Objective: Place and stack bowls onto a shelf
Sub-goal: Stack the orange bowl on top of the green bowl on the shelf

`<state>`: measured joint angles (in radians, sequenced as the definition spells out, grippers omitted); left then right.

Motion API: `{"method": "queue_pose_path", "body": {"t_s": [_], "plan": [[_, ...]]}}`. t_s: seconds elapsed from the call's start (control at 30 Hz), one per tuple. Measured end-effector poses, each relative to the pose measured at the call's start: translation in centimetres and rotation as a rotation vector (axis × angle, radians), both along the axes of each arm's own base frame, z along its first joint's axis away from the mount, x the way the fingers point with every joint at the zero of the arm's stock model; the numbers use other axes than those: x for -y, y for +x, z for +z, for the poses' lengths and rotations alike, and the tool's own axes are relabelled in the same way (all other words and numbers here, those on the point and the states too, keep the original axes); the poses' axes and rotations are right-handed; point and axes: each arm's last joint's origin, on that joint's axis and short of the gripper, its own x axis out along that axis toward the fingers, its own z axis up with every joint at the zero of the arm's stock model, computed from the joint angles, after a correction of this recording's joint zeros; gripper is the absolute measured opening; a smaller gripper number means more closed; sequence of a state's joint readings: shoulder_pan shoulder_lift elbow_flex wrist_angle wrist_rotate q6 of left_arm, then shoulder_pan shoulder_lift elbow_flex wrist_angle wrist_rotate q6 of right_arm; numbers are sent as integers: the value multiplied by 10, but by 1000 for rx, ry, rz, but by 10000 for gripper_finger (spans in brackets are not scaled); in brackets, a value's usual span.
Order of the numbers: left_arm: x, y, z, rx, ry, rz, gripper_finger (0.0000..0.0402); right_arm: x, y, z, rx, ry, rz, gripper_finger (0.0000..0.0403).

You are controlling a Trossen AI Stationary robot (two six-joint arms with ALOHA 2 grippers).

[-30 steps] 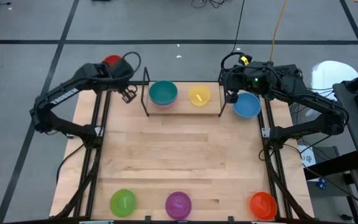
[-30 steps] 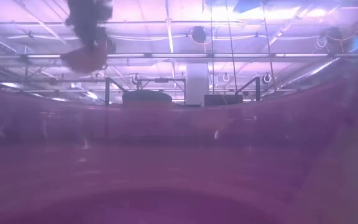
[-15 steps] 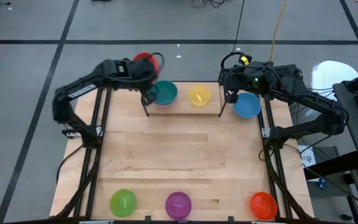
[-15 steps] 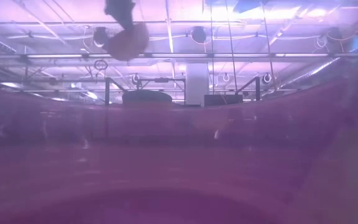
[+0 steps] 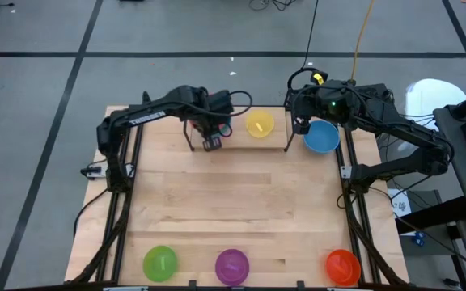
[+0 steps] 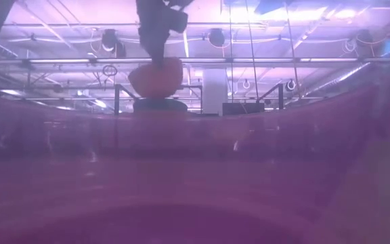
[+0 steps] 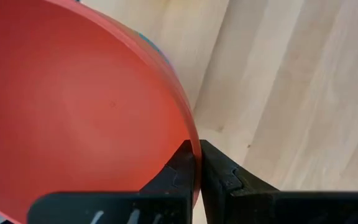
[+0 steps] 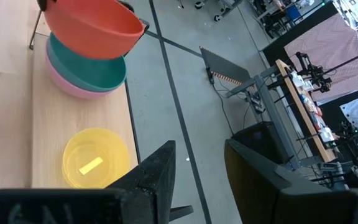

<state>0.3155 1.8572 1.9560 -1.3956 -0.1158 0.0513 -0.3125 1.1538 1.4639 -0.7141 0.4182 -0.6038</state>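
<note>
My left gripper [image 5: 213, 136] is shut on a red bowl [image 8: 92, 25] over the left end of the shelf [image 8: 42, 124]. Right below the red bowl, a teal bowl [image 8: 86, 68] sits nested in a pink bowl [image 8: 79, 92] on the plank. A yellow bowl [image 5: 260, 124] rests on the plank's right half. In the high view my left arm hides most of the red bowl. My right gripper [image 8: 197, 180] is open beside the shelf's right end, by the blue bowl [image 5: 323, 137], and nothing lies between its fingers. My left gripper pinches the red bowl's rim [image 7: 190, 134], one finger inside the bowl and one outside. The fingers come from above, pointing down. The bowl [image 6: 156, 76] hangs below them, lifted clear and slightly tilted, just above the teal bowl.
Green [image 5: 160, 263], purple [image 5: 232, 264] and orange-red [image 5: 342, 265] bowls stand along the table's near edge. The purple one fills most of the low view. The shelf's thin black rods [image 5: 190, 121] stand up at its ends. Bare tabletop [image 5: 233, 202] lies between the shelf and the near row.
My left gripper has carried the red bowl from beyond the table's far left corner toward the right. It has come down over the shelf's left end and now hangs just over the teal bowl. It stayed shut on the rim throughout.
</note>
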Motion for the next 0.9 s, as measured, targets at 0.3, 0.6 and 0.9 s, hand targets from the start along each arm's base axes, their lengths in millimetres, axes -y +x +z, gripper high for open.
{"method": "queue_pose_path", "body": {"t_s": [0.3, 0.6, 0.9], "plan": [[-15, 9, -18, -37, -50, -11, 10, 0, -1, -2, -26, 7, 1, 130], [-27, 3, -18, -30, -81, 2, 10, 0, -1, -2, -24, 6, 1, 130], [-30, 1, -39, -85, -114, 14, 10, 0, -1, -2, -24, 6, 1, 130]]}}
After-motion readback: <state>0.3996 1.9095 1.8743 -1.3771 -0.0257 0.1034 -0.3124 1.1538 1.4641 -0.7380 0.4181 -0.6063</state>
